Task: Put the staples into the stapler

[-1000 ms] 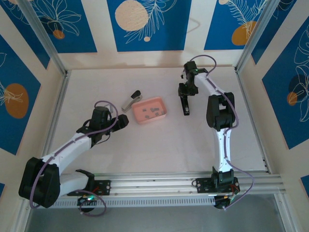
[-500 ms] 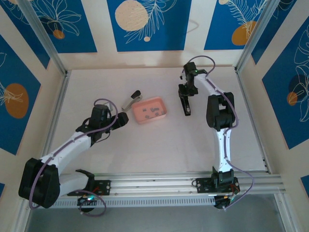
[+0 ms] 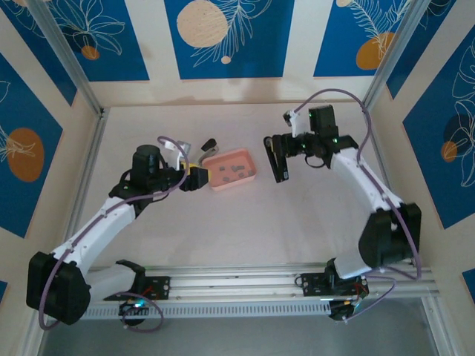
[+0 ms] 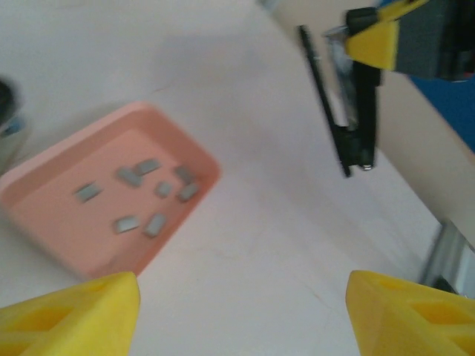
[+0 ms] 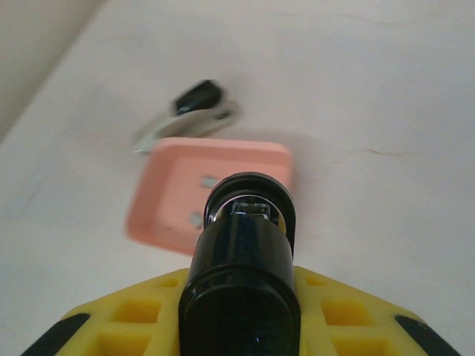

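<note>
A black stapler (image 3: 277, 165) hangs hinged open just right of the pink tray (image 3: 223, 184), with my right gripper (image 3: 285, 145) shut on its upper end. The right wrist view looks down the stapler's body (image 5: 245, 267), which sits clamped in the right gripper (image 5: 241, 315), with the tray (image 5: 167, 208) beyond it. Several small grey staples (image 3: 234, 170) lie loose in the tray. My left gripper (image 3: 198, 178) is open and empty at the tray's left edge. The left wrist view has that gripper (image 4: 245, 319) over bare table, the staples (image 4: 141, 196) ahead left and the stapler (image 4: 356, 119) ahead right.
A small silver tool with a black head (image 3: 202, 153) lies just behind the tray's left corner, also in the right wrist view (image 5: 189, 119). The pale table is walled at the back and both sides (image 3: 96, 148). The arms' base rail (image 3: 245, 282) runs along the near edge.
The right arm has swung its elbow out to the right and carried the stapler slightly left toward the tray. The left gripper has moved forward and right to the tray's left edge.
</note>
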{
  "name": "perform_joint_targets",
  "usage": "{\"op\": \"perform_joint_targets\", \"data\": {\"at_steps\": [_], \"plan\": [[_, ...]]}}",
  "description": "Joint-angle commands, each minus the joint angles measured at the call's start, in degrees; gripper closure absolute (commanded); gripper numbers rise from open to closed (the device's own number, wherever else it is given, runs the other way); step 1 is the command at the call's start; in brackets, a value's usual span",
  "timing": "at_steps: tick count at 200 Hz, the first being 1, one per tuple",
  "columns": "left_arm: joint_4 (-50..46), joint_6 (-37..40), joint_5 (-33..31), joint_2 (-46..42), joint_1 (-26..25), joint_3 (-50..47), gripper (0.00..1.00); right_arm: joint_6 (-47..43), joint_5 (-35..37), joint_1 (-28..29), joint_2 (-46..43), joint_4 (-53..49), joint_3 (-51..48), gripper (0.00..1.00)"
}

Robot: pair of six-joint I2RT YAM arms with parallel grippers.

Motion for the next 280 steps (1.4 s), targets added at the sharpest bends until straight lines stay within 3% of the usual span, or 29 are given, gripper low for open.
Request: {"op": "perform_joint_targets", "data": {"at_steps": [1, 26, 55, 96, 175, 280], "plan": [[2.03, 9.58, 12.75, -1.59, -0.58, 1.93, 0.27, -8.9, -13.51, 2.31, -7.2, 5.46, -7.28, 1.0], [1.5, 13.88, 14.28, -2.11, -1.79, 3.03, 0.3, -20.69, -17.31, 6.16, -15.5, 8.05, -14.78, 1.0], [-2.15, 20.52, 13.31, -1.5, -5.4, 4.36, 0.47, -26.15, -14.59, 10.07, -17.99, 7.08, -16.39, 1.0], [-2.07, 24.69, 12.34, 0.02, -10.01, 4.36, 0.45, -30.13, -17.13, 14.11, -17.18, 8.39, -16.41, 1.0], [6.18, 21.0, 10.84, 3.34, -12.87, 2.87, 0.44, -30.98, -19.25, 17.06, -14.55, 9.57, -13.89, 1.0], [-1.85, 22.08, -1.36, 10.92, -13.2, 4.44, 0.47, -28.8, -22.52, 17.21, -17.93, 13.55, -12.87, 1.0]]}}
